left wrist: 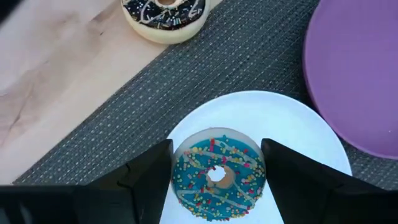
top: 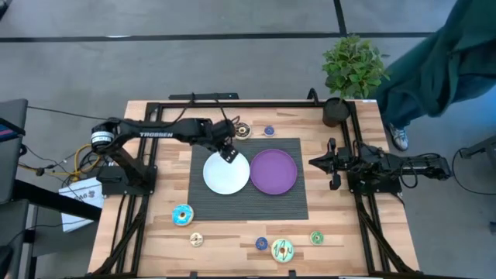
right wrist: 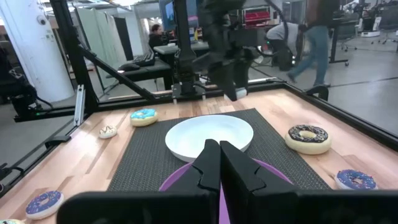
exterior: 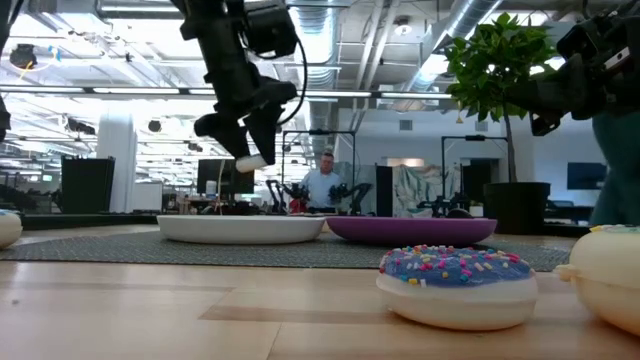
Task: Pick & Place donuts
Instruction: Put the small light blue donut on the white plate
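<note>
My left gripper (top: 229, 153) hangs over the far edge of the white plate (top: 226, 175) and is shut on a blue-iced donut with sprinkles (left wrist: 217, 186). In the low view this gripper (exterior: 250, 150) stands well above the white plate (exterior: 240, 228). The purple plate (top: 273, 171) lies right of the white one on the grey mat. A brown-iced donut (top: 242, 130) and a small blue one (top: 269, 131) rest flat beyond the mat. Several more donuts lie along the near edge, among them a blue one (top: 183, 215). My right gripper (top: 333, 163) waits shut at the table's right side. My left gripper pinches the blue-iced donut by its outer rim (left wrist: 181, 177), one finger (left wrist: 149, 171) on each side of the ring. The fingers come from above, slanting down. The donut is lifted clear over the white plate (left wrist: 298, 124), iced face toward the wrist camera.
A potted plant (top: 353, 74) stands at the far right corner. A person in dark green (top: 434, 70) is beside the table's far right. Close to the low camera lie a blue sprinkled donut (exterior: 455, 285) and a cream one (exterior: 610, 285). Bare wood shows left of the mat.
</note>
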Robot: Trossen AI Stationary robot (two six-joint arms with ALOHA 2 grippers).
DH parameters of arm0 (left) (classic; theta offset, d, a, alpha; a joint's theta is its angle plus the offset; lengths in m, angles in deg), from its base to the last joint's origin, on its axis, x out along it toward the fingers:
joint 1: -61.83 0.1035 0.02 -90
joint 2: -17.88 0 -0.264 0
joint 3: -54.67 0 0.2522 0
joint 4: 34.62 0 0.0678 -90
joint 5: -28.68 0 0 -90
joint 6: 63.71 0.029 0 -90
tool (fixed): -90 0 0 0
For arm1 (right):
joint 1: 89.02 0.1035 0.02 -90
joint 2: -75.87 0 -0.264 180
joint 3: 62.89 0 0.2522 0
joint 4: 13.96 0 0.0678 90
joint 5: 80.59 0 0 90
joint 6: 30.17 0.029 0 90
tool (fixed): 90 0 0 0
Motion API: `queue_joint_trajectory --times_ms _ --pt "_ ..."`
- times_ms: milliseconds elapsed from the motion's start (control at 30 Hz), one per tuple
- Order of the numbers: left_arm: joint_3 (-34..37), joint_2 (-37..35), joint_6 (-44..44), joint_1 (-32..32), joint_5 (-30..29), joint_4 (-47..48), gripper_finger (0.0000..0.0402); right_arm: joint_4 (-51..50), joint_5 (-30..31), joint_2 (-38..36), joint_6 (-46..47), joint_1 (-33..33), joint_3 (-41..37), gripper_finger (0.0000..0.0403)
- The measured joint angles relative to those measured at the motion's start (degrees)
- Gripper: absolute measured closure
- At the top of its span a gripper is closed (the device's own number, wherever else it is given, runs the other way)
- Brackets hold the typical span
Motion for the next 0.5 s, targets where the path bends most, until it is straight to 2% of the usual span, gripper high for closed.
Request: queue_joint_trajectory --times_ms 133,367,500 --pt "0.4 0.0 0.6 -1.9 -0.7 -0.9 0.0166 0.0 0.0 0.0 0.0 0.0 0.0 0.0403" --pt "3.0 0.0 2.5 -4.2 3.4 -10.5 0.0166 0.0 0.0 0.0 0.0 0.0 0.0 0.0403" --pt "3.0 0.0 2.7 -5.0 2.1 -12.2 0.0166 0.0 0.0 0.0 0.0 0.0 0.0 0.0403"
